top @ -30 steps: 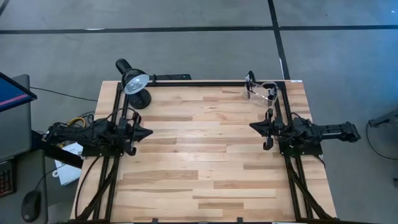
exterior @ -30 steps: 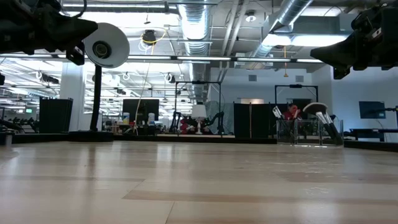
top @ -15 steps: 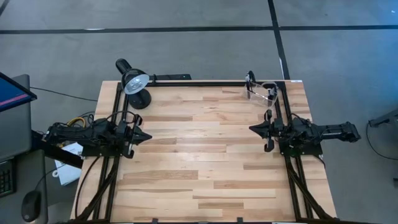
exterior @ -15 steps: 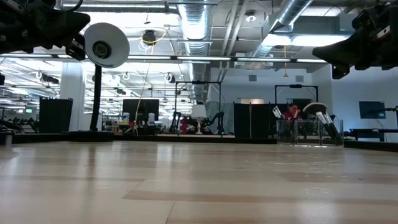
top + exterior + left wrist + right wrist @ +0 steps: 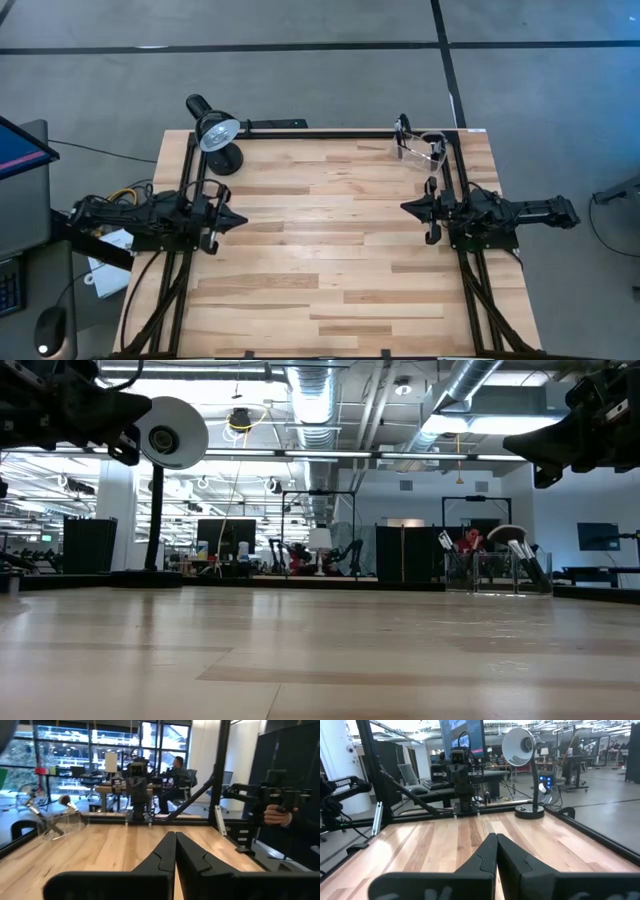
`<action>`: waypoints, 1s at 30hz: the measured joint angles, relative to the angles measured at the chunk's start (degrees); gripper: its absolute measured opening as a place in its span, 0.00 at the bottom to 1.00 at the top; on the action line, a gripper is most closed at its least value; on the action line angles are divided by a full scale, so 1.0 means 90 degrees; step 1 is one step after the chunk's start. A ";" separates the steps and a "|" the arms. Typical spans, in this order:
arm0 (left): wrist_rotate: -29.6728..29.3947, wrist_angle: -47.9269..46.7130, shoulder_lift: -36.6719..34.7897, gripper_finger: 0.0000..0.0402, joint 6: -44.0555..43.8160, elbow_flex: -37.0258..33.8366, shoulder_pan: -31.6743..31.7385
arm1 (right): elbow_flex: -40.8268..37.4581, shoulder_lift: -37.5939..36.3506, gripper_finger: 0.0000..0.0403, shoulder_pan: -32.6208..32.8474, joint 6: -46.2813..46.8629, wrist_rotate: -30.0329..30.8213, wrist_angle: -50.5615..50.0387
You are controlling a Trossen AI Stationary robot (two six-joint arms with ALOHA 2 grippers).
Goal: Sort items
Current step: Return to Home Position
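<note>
High view: a wooden table (image 5: 320,270) seen from straight above with an arm at each side. Read the tabletop as a clock face, with 12 at the far edge.
Left gripper (image 5: 238,218): at 9 o'clock, just inside the table's edge, pointing toward the centre.
Left claw: closed. In the left wrist view its two dark fingers (image 5: 162,857) press flat against each other along their length.
Right gripper (image 5: 406,207): at 3 o'clock, pointing toward the centre. It faces the left gripper across the planks and is well apart from it.
Right claw: closed as well. In the right wrist view its fingers (image 5: 484,856) meet with no gap.
Height: in the low view both grippers hang well above the wood, in the upper corners.
Makeup brushes (image 5: 520,555): all gathered at 1 o'clock. They stand bristles-up and lean at different angles inside the clear container (image 5: 425,148). Their heads rise above its rim, and one broad rounded head stands tallest. The exact count cannot be told.
Container position: in the table's far right corner, near the right gripper on its 12 o'clock side. Neither gripper touches it.
Desk lamp (image 5: 215,133): black, at 11 o'clock near the far left corner. Its round base sits on the wood and its pale-lined shade is turned upward.
Room beyond: in the left wrist view a person (image 5: 176,770) sits at a desk behind the table.
</note>
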 joint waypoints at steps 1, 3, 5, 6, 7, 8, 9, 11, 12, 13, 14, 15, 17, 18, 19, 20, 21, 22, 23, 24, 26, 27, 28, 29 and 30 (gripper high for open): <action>-0.0072 0.0000 0.0039 0.02 -0.0001 0.0000 0.0000 | 0.0000 0.0000 0.00 0.0000 0.0000 -0.0007 -0.0003; -0.0171 0.0008 0.0122 0.02 0.0000 0.0000 0.0000 | 0.0000 0.0000 0.00 0.0000 0.0001 -0.0023 -0.0006; -0.0201 0.0012 0.0188 0.02 0.0007 0.0000 0.0002 | 0.0000 0.0000 0.00 0.0000 0.0000 -0.0013 -0.0002; -0.0200 0.0015 0.0222 0.02 0.0007 0.0000 0.0002 | 0.0000 0.0000 0.00 -0.0001 0.0000 -0.0012 -0.0003; -0.0200 0.0016 0.0248 0.02 0.0010 0.0000 0.0002 | 0.0000 0.0000 0.00 -0.0002 0.0000 -0.0012 -0.0005; -0.0200 0.0016 0.0269 0.02 0.0012 0.0000 0.0002 | 0.0000 0.0000 0.00 -0.0002 0.0000 -0.0007 -0.0005; -0.0202 0.0037 0.0283 0.02 0.0015 0.0000 0.0002 | 0.0000 0.0000 0.00 -0.0002 0.0000 -0.0005 -0.0005; -0.0230 0.0156 0.0281 0.02 0.0022 0.0000 0.0002 | 0.0000 0.0000 0.00 -0.0002 0.0000 -0.0005 -0.0002; -0.0227 0.0267 0.0281 0.02 0.0025 0.0000 0.0002 | 0.0000 0.0000 0.00 -0.0002 0.0000 -0.0002 -0.0002; -0.0227 0.0361 0.0281 0.02 0.0026 0.0000 0.0002 | 0.0000 0.0000 0.00 -0.0002 0.0000 -0.0002 -0.0002; -0.0227 0.0437 0.0281 0.02 0.0024 0.0000 0.0002 | 0.0000 0.0000 0.00 -0.0002 0.0000 -0.0002 0.0000; -0.0227 0.0507 0.0281 0.02 0.0025 0.0000 0.0002 | 0.0000 0.0000 0.00 -0.0002 0.0000 -0.0002 -0.0002; -0.0227 0.0630 0.0280 0.02 0.0024 0.0000 0.0000 | 0.0000 0.0000 0.00 -0.0002 0.0000 -0.0002 0.0000; -0.0227 0.0660 0.0279 0.02 0.0024 0.0000 0.0000 | 0.0000 0.0000 0.00 -0.0002 0.0000 0.0000 0.0000; -0.0227 0.0675 0.0279 0.02 0.0024 0.0000 0.0000 | 0.0000 0.0000 0.00 -0.0002 0.0000 -0.0001 0.0000; -0.0227 0.0675 0.0279 0.02 0.0024 0.0000 0.0000 | 0.0000 0.0000 0.00 -0.0002 0.0000 0.0000 0.0002; -0.0225 0.0673 0.0279 0.02 0.0049 0.0000 0.0000 | 0.0000 0.0000 0.00 -0.0002 0.0000 0.0000 0.0002; -0.0225 0.0673 0.0279 0.02 0.0113 0.0000 0.0000 | 0.0000 0.0000 0.00 -0.0002 0.0000 0.0000 0.0002; -0.0225 0.0673 0.0279 0.02 0.0128 0.0000 0.0000 | 0.0000 0.0000 0.00 -0.0002 0.0001 0.0000 0.0002; -0.0225 0.0673 0.0279 0.02 0.0134 0.0000 0.0000 | 0.0000 0.0000 0.00 -0.0002 0.0000 0.0000 0.0005; -0.0184 0.0668 0.0269 0.02 0.0141 0.0000 0.0000 | 0.0000 0.0000 0.00 -0.0002 0.0000 0.0002 0.0005; -0.0125 0.0669 0.0269 0.01 0.0137 0.0000 0.0000 | 0.0000 0.0000 0.00 -0.0002 0.0000 0.0002 0.0005; -0.0049 0.0668 0.0269 0.01 0.0104 0.0000 0.0000 | 0.0000 0.0000 0.00 -0.0002 0.0001 0.0001 0.0005; 0.0035 0.0665 0.0269 0.01 0.0051 0.0000 0.0000 | 0.0000 0.0000 0.00 -0.0002 0.0000 0.0001 0.0005; 0.0115 0.0661 0.0269 0.01 0.0019 0.0000 0.0000 | 0.0000 0.0000 0.00 -0.0002 0.0002 0.0002 0.0005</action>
